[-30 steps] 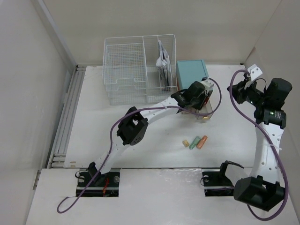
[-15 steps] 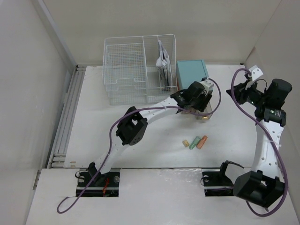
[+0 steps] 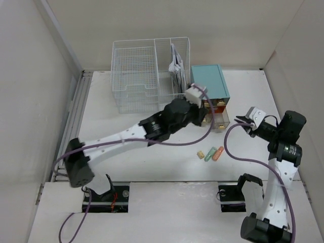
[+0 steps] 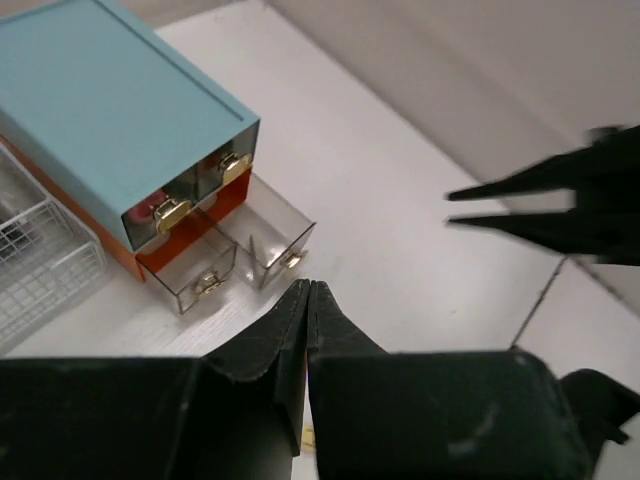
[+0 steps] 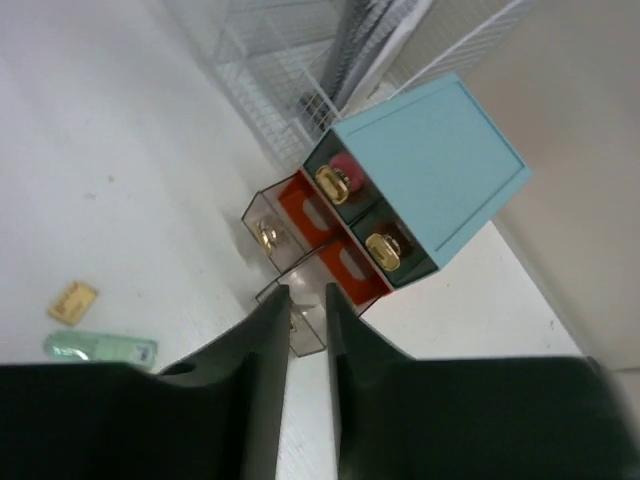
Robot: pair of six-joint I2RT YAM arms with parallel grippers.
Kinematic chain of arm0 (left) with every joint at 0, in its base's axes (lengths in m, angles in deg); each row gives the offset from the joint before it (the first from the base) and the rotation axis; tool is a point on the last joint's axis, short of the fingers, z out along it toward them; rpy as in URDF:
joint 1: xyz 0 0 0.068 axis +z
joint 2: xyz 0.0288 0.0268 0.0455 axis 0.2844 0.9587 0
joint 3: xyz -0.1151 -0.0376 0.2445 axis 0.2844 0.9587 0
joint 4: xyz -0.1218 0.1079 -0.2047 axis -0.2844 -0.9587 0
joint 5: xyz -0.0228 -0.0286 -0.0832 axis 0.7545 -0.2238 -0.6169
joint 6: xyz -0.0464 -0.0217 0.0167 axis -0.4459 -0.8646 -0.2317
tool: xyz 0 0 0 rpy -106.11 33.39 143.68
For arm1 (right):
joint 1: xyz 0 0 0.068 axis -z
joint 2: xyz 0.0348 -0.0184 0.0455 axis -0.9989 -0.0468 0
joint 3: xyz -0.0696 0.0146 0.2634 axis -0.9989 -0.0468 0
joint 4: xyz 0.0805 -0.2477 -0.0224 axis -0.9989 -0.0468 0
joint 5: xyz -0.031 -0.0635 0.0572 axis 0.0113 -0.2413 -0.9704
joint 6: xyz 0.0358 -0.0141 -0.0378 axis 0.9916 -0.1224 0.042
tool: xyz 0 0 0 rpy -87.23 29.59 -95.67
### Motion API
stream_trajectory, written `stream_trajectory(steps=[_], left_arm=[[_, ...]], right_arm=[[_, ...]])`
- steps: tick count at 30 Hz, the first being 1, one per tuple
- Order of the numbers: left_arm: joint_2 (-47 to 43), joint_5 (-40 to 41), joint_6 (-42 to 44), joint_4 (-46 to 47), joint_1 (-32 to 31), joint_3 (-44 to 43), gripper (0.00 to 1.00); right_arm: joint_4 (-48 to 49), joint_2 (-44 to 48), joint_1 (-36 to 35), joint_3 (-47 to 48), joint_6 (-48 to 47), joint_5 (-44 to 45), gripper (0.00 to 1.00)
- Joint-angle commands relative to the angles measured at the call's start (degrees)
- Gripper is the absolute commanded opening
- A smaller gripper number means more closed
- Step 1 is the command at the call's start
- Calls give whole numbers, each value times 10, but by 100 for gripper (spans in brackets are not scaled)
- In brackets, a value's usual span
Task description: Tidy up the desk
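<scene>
While the bench point(image 3: 126, 116) spreads under the teal drawer box point(image 3: 208, 81), whose lower drawers point(image 4: 278, 232) stand pulled out, left claw point(image 4: 306, 290) is clenched empty and right claw point(image 5: 305, 296) barely parted. Best to widen it first, then take the colored bits point(image 3: 211, 153) in front of the box one at a time.

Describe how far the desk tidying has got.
Done: two lower drawers of the teal drawer box are pulled open. In hand: nothing; left gripper shut and empty, right gripper open. Left: three small coloured items lie loose on the desk.
</scene>
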Motion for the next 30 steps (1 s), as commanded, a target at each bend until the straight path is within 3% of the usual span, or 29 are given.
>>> stream_trajectory(steps=[1,2,4,5,7,9,13,16,19,22,26,30], left_arm=[[-77,61,-67,39,-19,165,0],[-119,66,-101,53,-25,205,0],[-155,85,-138,83,-40,272,0],[-187,99,-173,91,-52,325,0],[-213,109,-200,110,-68,375,3],[-230,117,-221,123,-81,423,6],[-225,141,-239,134,-107,447,7],[-201,156,-239,126,-119,430,9],[-195,174,-239,108,-136,416,18],[-204,205,-255,83,-148,416,25],[-242,254,-305,18,-154,433,47],[-331,269,-349,-16,-166,484,47]], right_arm=[[-79,-11,-13,-31,-131,-20,30],[-79,-18,-36,-31,-132,-5,48],[-91,-48,-76,-31,-132,51,54],[-102,-72,-126,-23,-125,73,49],[-97,-91,-178,-17,-88,122,26],[-74,-97,-258,-11,-50,207,10],[-9,-121,-392,-11,100,356,10],[15,-169,-493,-6,161,475,26],[6,-235,-543,17,236,552,44],[5,-278,-548,33,249,554,49],[-41,-364,-553,77,224,551,51],[-93,-392,-576,98,162,569,56]])
